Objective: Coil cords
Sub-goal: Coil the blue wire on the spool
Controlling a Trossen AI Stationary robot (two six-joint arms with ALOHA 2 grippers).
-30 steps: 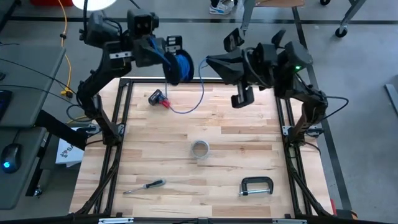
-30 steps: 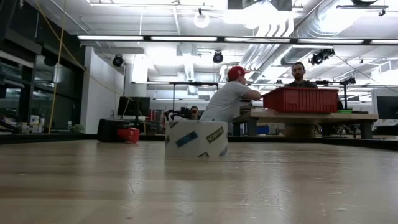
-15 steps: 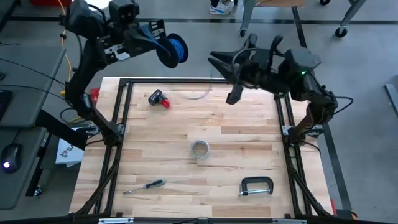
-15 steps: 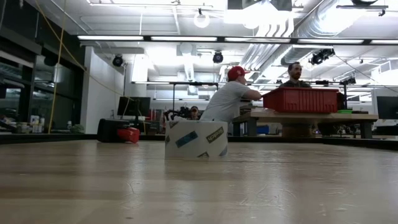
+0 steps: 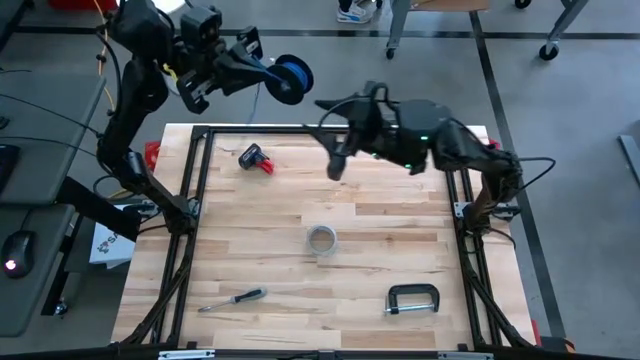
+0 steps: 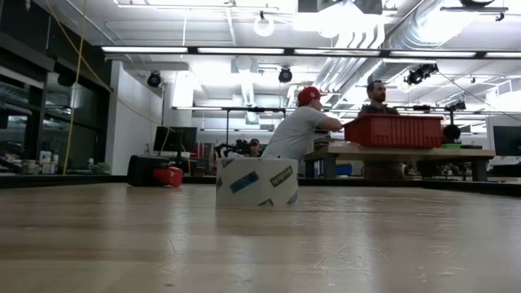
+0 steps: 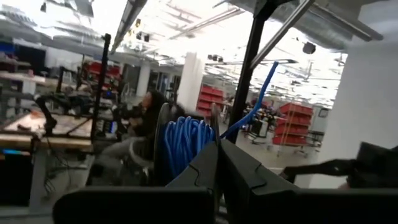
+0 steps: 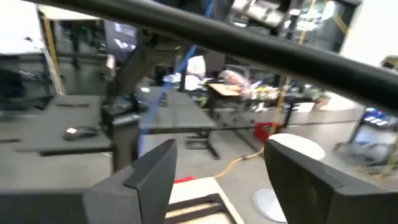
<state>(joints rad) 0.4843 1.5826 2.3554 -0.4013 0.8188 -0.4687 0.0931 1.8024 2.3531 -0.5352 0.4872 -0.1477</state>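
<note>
High view: the left gripper (image 5: 262, 68), jaws shut on the blue cord spool (image 5: 290, 76), lifts it beyond the table (image 5: 380, 230); the cord's loose end has left the table, so coiling nears completion.

Right wrist view: the right gripper (image 8: 221, 165), just opened, holds nothing.

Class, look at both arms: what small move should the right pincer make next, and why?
Probably reach the right pincer, standing open and empty, toward the blue cord for its loose tail. The left pincer holds that coil aloft, with the tail sticking out uncoiled.
</note>
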